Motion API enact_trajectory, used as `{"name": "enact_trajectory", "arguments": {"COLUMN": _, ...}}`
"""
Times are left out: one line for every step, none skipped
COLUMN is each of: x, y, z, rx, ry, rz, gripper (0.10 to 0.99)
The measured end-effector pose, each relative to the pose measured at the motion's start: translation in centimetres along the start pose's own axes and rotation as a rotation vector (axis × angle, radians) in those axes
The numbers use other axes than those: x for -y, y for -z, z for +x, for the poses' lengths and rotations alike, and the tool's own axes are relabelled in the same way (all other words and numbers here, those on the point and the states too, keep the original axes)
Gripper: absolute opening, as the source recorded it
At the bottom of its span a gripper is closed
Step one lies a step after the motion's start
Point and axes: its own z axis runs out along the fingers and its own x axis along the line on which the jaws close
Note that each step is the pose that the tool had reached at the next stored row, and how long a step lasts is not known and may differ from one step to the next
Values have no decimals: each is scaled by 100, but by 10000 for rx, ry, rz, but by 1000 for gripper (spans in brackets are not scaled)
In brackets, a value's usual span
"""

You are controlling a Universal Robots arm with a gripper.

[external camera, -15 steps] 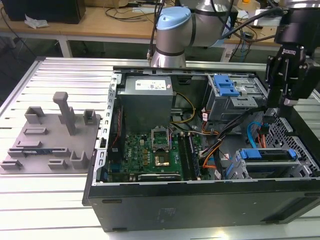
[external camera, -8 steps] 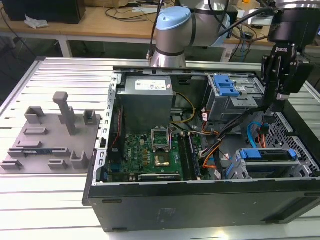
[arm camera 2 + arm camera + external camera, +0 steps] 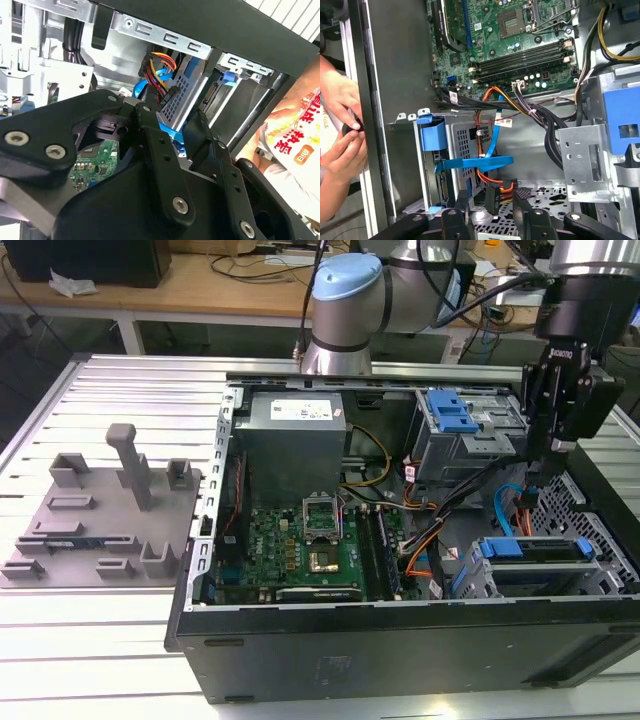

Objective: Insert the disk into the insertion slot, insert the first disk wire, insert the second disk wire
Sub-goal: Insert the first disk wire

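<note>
Blue-framed disk point(image 3: 535, 550) lay in the insertion slot point(image 3: 472, 578). The first wrist view added a person's hands point(image 3: 342, 150) beside it. The gripper point(image 3: 548, 452) hung above, parted, empty.

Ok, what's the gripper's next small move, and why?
Probably ease the gripper toward the black plug and close on it: the disk looks seated in the slot, the gripper is open, and the plug lies just ahead of it.

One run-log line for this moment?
disk in insertion slot | gripper above case, near wire connector | person's hands at case side
</note>
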Motion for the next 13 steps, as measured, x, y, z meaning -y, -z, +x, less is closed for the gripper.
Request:
{"name": "enact_trajectory", "arguments": {"x": 10, "y": -15, "z": -8, "rx": -52, "ry": 0, "rz": 0, "gripper": 478}}
{"name": "enact_trajectory", "arguments": {"x": 17, "y": -31, "z": -17, "rx": -101, "ry": -1, "rz": 6, "gripper": 478}}
{"name": "enact_trajectory", "arguments": {"x": 18, "y": -50, "z": -26, "rx": -135, "ry": -3, "rz": 10, "gripper": 478}}
{"name": "enact_trajectory", "arguments": {"x": 17, "y": -63, "z": -32, "rx": -168, "ry": -6, "rz": 17, "gripper": 478}}
{"name": "enact_trajectory", "arguments": {"x": 17, "y": -69, "z": -35, "rx": -211, "ry": -8, "rz": 26, "gripper": 478}}
{"name": "enact_trajectory", "arguments": {"x": 17, "y": -74, "z": -39, "rx": -325, "ry": -11, "rz": 41, "gripper": 478}}
{"name": "enact_trajectory", "arguments": {"x": 17, "y": -75, "z": -43, "rx": -511, "ry": -18, "rz": 68, "gripper": 478}}
{"name": "enact_trajectory", "arguments": {"x": 16, "y": -75, "z": -47, "rx": -610, "ry": -23, "rz": 86, "gripper": 478}}
{"name": "enact_trajectory", "arguments": {"x": 15, "y": -74, "z": -50, "rx": -657, "ry": -27, "rz": 97, "gripper": 463}}
{"name": "enact_trajectory", "arguments": {"x": 14, "y": -75, "z": -57, "rx": -718, "ry": -29, "rz": 108, "gripper": 463}}
{"name": "enact_trajectory", "arguments": {"x": 13, "y": -75, "z": -66, "rx": -799, "ry": -30, "rz": 119, "gripper": 388}}
{"name": "enact_trajectory", "arguments": {"x": 11, "y": -73, "z": -79, "rx": -895, "ry": -34, "rz": 131, "gripper": 388}}
{"name": "enact_trajectory", "arguments": {"x": 6, "y": -68, "z": -91, "rx": -971, "ry": -36, "rz": 141, "gripper": 388}}
